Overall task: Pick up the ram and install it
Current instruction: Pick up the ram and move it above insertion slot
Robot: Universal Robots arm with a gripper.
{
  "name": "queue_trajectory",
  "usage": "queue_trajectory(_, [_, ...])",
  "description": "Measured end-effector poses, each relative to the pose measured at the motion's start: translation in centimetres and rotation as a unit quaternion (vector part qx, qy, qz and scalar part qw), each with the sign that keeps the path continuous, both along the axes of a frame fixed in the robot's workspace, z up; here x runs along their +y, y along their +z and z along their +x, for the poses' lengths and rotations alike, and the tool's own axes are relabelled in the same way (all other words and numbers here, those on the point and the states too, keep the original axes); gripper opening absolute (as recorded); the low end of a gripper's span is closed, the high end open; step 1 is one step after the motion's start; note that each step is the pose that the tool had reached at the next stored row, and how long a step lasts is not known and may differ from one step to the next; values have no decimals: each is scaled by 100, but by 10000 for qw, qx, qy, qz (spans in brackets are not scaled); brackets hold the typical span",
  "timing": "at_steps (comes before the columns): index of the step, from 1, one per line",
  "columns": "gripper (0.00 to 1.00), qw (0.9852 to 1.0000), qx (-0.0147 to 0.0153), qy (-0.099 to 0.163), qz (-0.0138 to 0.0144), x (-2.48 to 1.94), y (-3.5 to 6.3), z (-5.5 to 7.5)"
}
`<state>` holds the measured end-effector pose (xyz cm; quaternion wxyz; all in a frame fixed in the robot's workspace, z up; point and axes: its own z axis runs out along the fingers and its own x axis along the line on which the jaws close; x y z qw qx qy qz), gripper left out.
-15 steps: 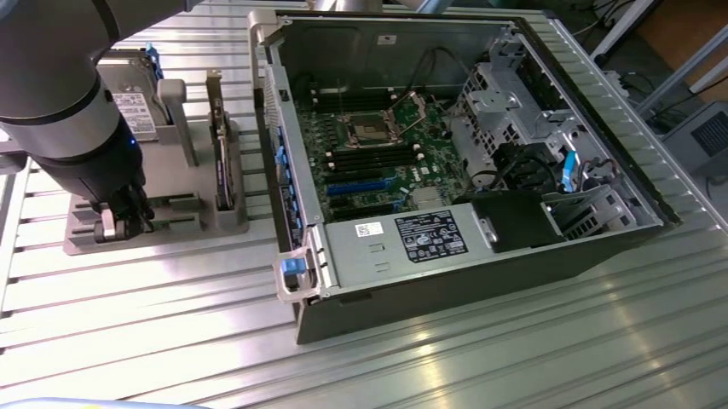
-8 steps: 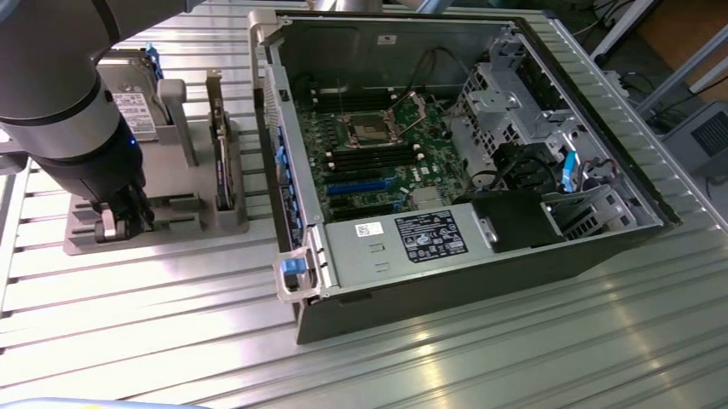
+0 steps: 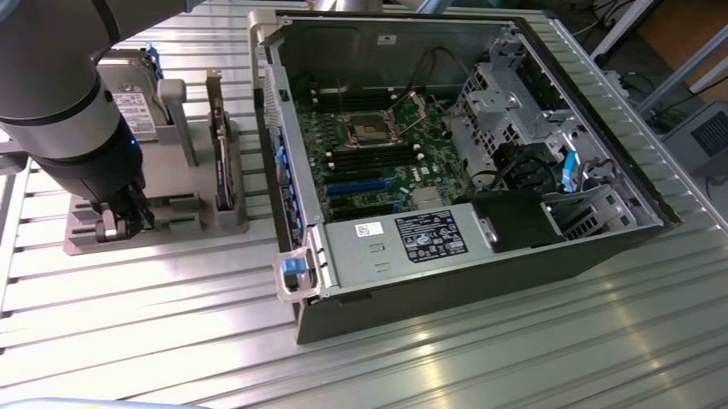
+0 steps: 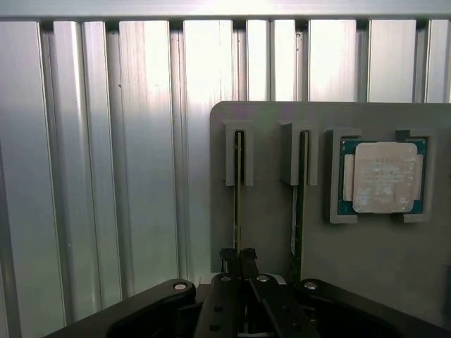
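**Item: thin green ram stick** point(image 4: 239, 183). It stands on its long edge in a narrow slot of the flat grey plastic holder tray point(image 4: 268, 232). From the wrist view only its thin edge shows, so no chips or print can be read on it. Its long axis runs along the slot, from a grey clip at one end straight toward the gripper, parallel to the ribs of the table.

**Hold:** black two-finger gripper point(image 4: 238, 255). The fingertips point(image 4: 229, 253) are drawn almost together, pinching the middle of the ram stick between them. In the exterior view the gripper point(image 3: 119, 226) reaches down into the tray point(image 3: 85, 243) at the exterior view's left, under the grey-and-black robot arm point(image 3: 68, 94).

**Adjacent, same tray:**
- Taller dark upright expansion card point(image 4: 299, 211), at right angles to the ram stick; seen from outside point(image 3: 223, 170).
- Square silver processor chip on a green board point(image 4: 384, 176), lying flat in its own recess. Faint print on its lid, illegible.
- Silver hard drive point(image 3: 128, 106), upright, with a white label whose text is too small to read.

**Beyond the tray:**
- Open dark computer case point(image 3: 455, 294), lying on its side at the exterior view's right of the tray.
- Green motherboard point(image 3: 387, 162), inside the case.
- Silver power supply box point(image 3: 341, 251), inside the case. It carries a black label with white print point(image 3: 430, 236) and a small white sticker point(image 3: 370, 228); no brand is legible on either.

**Support:** ribbed aluminium table point(image 3: 512, 358), also visible from the wrist point(image 4: 106, 176).
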<state>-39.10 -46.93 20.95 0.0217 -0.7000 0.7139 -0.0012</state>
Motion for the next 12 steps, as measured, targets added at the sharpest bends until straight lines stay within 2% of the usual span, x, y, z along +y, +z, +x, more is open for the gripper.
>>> queue_trajectory(12, [12, 10000, 0, 0, 0, 0, 151, 0])
